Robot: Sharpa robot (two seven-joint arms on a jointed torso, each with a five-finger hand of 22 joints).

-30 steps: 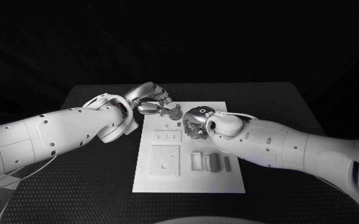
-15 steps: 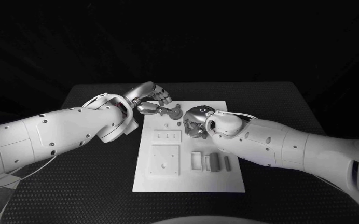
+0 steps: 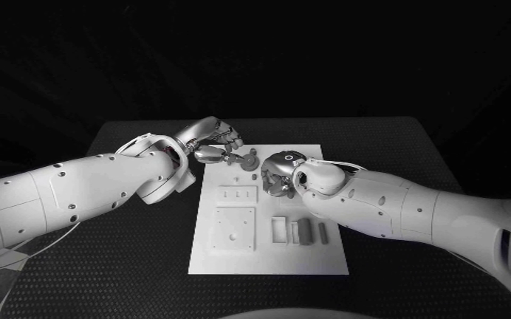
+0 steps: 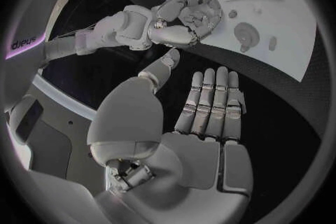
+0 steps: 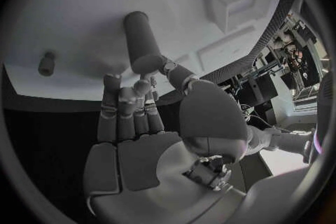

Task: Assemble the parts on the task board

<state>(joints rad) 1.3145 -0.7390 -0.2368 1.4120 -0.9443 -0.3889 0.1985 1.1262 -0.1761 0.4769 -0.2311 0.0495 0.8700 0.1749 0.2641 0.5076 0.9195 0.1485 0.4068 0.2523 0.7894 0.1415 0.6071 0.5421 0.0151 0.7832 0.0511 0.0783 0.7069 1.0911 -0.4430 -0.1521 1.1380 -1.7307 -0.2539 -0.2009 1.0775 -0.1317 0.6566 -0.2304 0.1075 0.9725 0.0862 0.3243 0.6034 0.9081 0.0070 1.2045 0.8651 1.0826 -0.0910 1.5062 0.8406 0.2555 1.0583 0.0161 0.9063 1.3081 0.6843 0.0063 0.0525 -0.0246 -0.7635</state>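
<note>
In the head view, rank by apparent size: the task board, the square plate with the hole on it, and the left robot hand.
1. Task board, clearly largest.
2. Square plate and left robot hand look about alike; the robot hand is farther from the camera and partly hidden, so I won't rank them.

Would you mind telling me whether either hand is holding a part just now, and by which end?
The right hand pinches a grey cylindrical peg at its upper end, between thumb and fingertips. The left hand holds nothing, fingers extended.
</note>
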